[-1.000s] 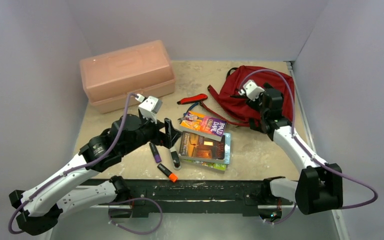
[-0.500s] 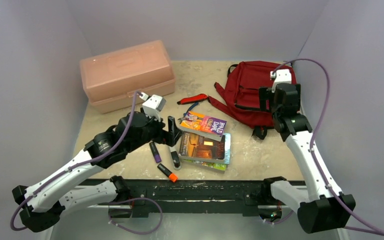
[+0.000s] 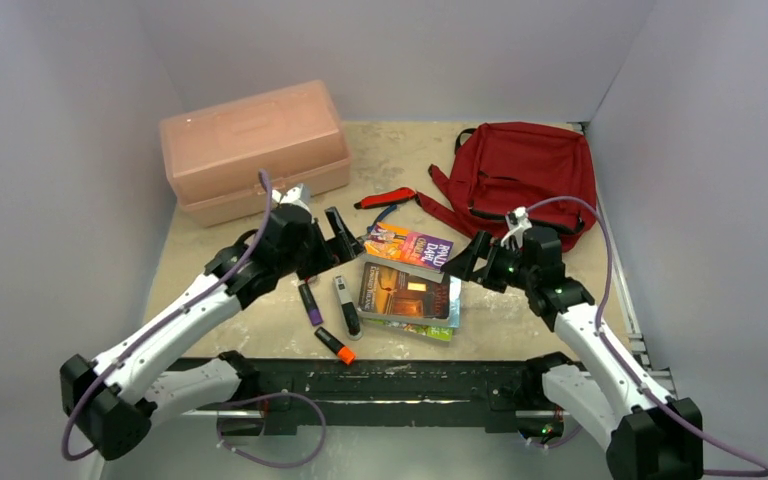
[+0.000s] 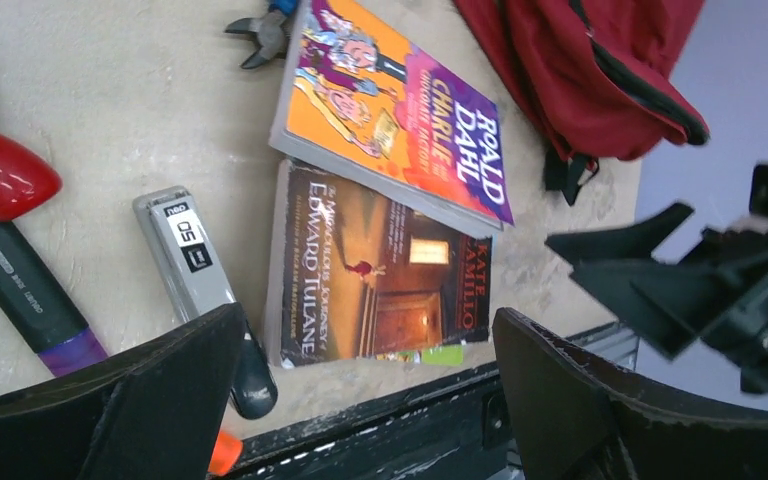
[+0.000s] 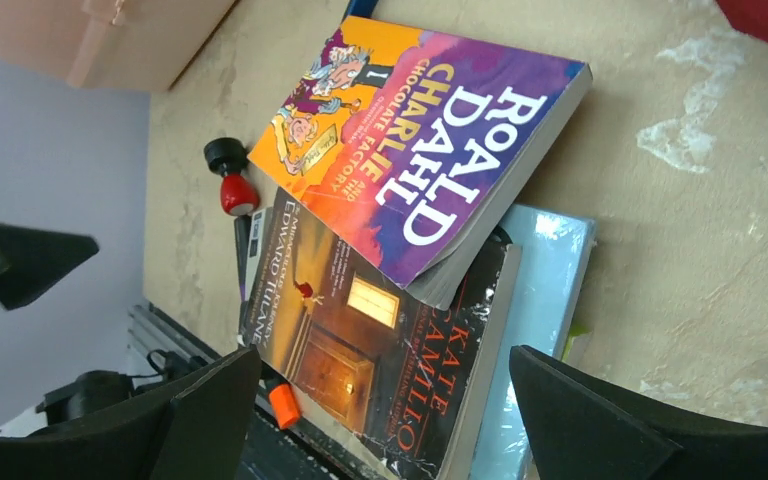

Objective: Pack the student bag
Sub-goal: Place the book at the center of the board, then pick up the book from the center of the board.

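Beige table (image 3: pixel 400 150), scuffed white in patches.
- Far left: pale pink plastic box (image 3: pixel 253 150), lid shut.
- Centre: stack of books. The Roald Dahl paperback (image 3: pixel 410 248), "Charlie and the Chocolate Factory", overlaps the far edge of the Kate DiCamillo book (image 3: pixel 405 292). Under that lies a light blue book (image 5: pixel 545 330), and a green edge (image 4: pixel 440 354) shows at the near side.
- Just left of the stack: grey-and-black stapler marked "05"; then a black marker with a purple band (image 4: pixel 30 290).
- Nearer the front: an orange-tipped marker (image 3: pixel 335 345).
- Beyond the Dahl book: cutters (image 3: pixel 385 197) with blue handles, and a separate red tool with a black tip.
- Small red-and-black object (image 5: pixel 232 185), kind unclear.
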Controlling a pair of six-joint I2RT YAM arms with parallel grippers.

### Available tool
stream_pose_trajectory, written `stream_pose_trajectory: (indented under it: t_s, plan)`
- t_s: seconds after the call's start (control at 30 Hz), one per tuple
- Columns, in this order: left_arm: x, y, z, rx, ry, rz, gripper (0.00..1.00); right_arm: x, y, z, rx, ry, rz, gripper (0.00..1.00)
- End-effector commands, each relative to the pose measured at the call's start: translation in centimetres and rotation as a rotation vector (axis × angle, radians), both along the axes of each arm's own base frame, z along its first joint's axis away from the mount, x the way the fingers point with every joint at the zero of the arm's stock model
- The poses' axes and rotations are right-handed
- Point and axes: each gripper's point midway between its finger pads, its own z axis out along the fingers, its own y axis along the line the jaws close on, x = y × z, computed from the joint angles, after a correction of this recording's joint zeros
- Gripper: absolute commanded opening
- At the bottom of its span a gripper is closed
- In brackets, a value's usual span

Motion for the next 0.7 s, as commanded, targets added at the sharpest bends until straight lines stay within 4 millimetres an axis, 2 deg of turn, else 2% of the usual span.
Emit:
stream_pose_trajectory:
  t_s: [0.0, 0.13, 0.3, 0.4, 0.57, 0.67]
  plan:
    - [2.9, -1.8, -1.2, -0.133, 0.132, 0.038, 0.95, 0.7, 1.2, 2.8, 0.103, -0.049, 0.012, 0.99]
    - [6.3, -2.0, -3.1, -0.103, 0.174, 0.062, 0.92, 1.3, 0.7, 1.1, 0.060, -0.011, -0.012, 0.99]
    - [9.6, -1.8, -6.0, -0.044, 0.183, 0.095, 0.91, 1.4, 1.1, 0.9, 0.064, -0.008, 0.014, 0.99]
    - [11.2, -2.3, -7.9, -0.030, 0.196, 0.091, 0.92, 1.5, 1.3, 1.4, 0.067, -0.028, 0.026, 0.99]
    - [13.0, -3.5, -10.6, -0.061, 0.228, 0.052, 0.93, 2.2, 0.7, 1.8, 0.022, -0.039, 0.008, 0.99]
    - [13.0, -4.3, -11.2, -0.098, 0.243, 0.034, 0.90, 2.2, 0.4, 1.5, 0.001, -0.032, -0.002, 0.99]
